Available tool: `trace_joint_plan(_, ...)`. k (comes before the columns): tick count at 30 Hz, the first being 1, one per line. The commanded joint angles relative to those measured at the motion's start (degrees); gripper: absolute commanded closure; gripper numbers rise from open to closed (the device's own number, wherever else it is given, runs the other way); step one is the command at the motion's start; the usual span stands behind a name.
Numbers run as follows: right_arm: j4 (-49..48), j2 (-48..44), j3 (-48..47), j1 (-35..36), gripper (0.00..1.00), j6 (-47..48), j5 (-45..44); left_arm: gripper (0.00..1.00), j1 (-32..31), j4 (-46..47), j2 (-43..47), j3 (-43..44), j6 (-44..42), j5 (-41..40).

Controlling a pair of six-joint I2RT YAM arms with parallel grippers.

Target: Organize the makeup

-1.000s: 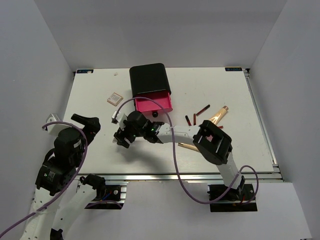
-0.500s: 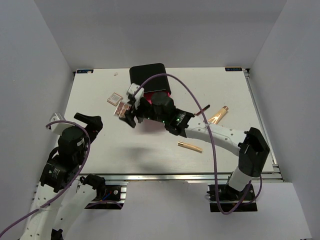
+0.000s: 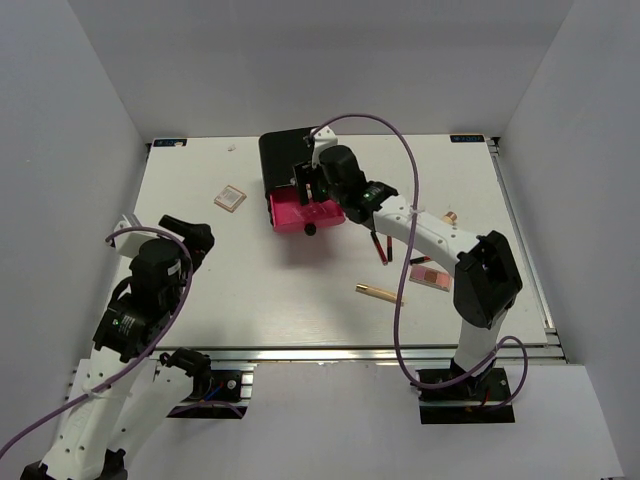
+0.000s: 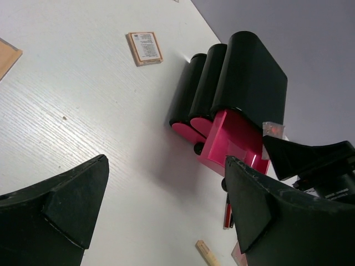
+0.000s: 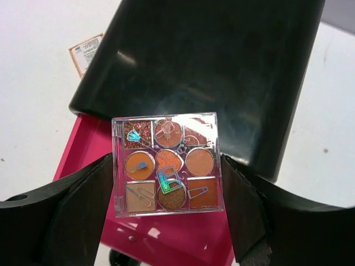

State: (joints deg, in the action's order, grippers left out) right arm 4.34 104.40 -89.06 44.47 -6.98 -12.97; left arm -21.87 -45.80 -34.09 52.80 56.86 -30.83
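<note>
- My right pincer [image 3: 310, 186] is clamped on a clear square compact [image 5: 166, 164], with one finger on each side edge. Its nine orange and brown pans face my wrist camera.
- I hold that compact over the open pink drawer [image 3: 298, 213], where the drawer meets the front of the black box [image 3: 292, 152]. I cannot tell whether the compact touches either one.
- The box sits at 12 o'clock on the table [image 3: 200, 290], and its drawer is pulled out toward 6 o'clock.
- My left pincer [image 3: 192, 236] hangs wide open and holds nothing. It is at 9 o'clock of the table, well apart from the box.
- A second compact [image 3: 230, 197] lies flat at 9 o'clock of the drawer, near it but apart.
- Dark-red lip sticks [image 3: 381, 247] lie at 4 o'clock of the drawer.
- A gold stick [image 3: 380, 293] lies alone at 6 o'clock of the lip sticks.
- A pink palette [image 3: 430, 275] lies at 2 o'clock of the gold stick, just beside my right arm [image 3: 430, 232].
- A peach tube [image 3: 449, 216] shows only its tip past that arm, at 3 o'clock of the drawer.
</note>
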Motion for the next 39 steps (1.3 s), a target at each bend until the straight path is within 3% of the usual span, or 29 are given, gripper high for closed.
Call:
trace_joint_plan(1, 2.2, -2.6, -1.3, 1.0, 1.0, -5.8, -2.9, 0.06, 0.2, 1.8, 0.3, -0.9, 1.8, -0.6)
trace_joint_plan(5, 2.6, -4.6, 1.2, 1.2, 0.98, -7.5, -5.1, 0.07, 0.2, 1.7, 1.3, -1.9, 3.5, -0.9)
trace_joint_plan(8, 2.5, -5.9, 3.5, 1.2, 0.85, -7.8, -6.1, 0.08, 0.2, 1.6, 2.2, -2.6, 4.7, -1.2)
trace_joint_plan(9, 2.7, -6.0, 4.0, 1.2, 0.79, -8.0, -5.9, 0.08, 0.2, 1.6, 2.4, -3.1, 4.9, -1.2)
trace_joint_plan(10, 2.6, -6.4, 4.5, 1.4, 0.62, -8.0, -5.8, 0.08, 0.2, 1.5, 2.4, -3.3, 5.3, -1.3)
trace_joint_plan(12, 1.6, -6.6, 6.0, 1.4, 0.47, -7.3, -5.7, 0.08, 0.2, 1.0, 2.0, -3.5, 6.1, -2.1)
trace_joint_plan(13, 0.9, -6.7, 6.4, 1.5, 0.34, -7.0, -5.7, 0.08, 0.2, 0.4, 1.0, -3.2, 6.4, -2.3)
trace_joint_plan(17, -0.9, -6.9, 8.1, 1.4, 0.14, -5.0, -4.3, 0.08, 0.2, -1.7, -4.3, -0.9, 6.4, -2.8)
trace_joint_plan(24, -2.0, -8.8, 9.8, 1.4, 0.11, -4.7, -0.9, 0.12, 0.2, -7.8, -15.6, 6.7, 5.2, -5.3)
trace_joint_plan(27, -2.7, -11.3, 10.0, 0.3, 0.14, -3.0, 5.9, 0.44, 1.6, -11.1, -18.9, 8.9, 6.0, -5.5)
trace_joint_plan(28, -6.0, -13.9, 11.7, -1.3, 0.17, 0.2, 9.7, 0.66, 2.5, -12.2, -19.4, 8.9, 6.7, -3.8)
trace_joint_plan(29, -7.3, -15.4, 12.7, -2.7, 0.21, 2.1, 21.6, 0.73, 5.1, -12.3, -19.9, 8.2, 6.9, -2.6)
trace_joint_plan(30, -9.4, -16.8, 14.1, -4.1, 0.32, 3.8, 27.9, 0.78, 6.8, -12.0, -20.1, 7.4, 6.9, -0.8)
trace_joint_plan(31, -11.8, -19.5, 15.5, -7.1, 0.37, 6.2, 33.0, 0.8, 8.7, -11.1, -20.0, 6.5, 6.9, 1.1)
trace_joint_plan(32, -14.9, -20.5, 17.8, -8.2, 0.4, 6.6, 38.6, 0.79, 13.1, -10.3, -20.0, 5.2, 6.9, 5.2)
trace_joint_plan(34, -16.8, -22.4, 19.4, -10.1, 0.44, 8.1, 40.5, 0.61, 18.2, -8.1, -20.4, 1.7, 6.9, 9.5)
trace_joint_plan(35, -16.8, -22.8, 20.2, -10.5, 0.44, 9.7, 39.8, 0.36, 23.5, -7.3, -20.8, 0.5, 6.7, 13.2)
trace_joint_plan(39, -13.9, -24.2, 22.0, -12.4, 0.24, 11.4, 38.8, 0.06, 37.0, -4.0, -27.2, -2.9, 4.1, 20.9)
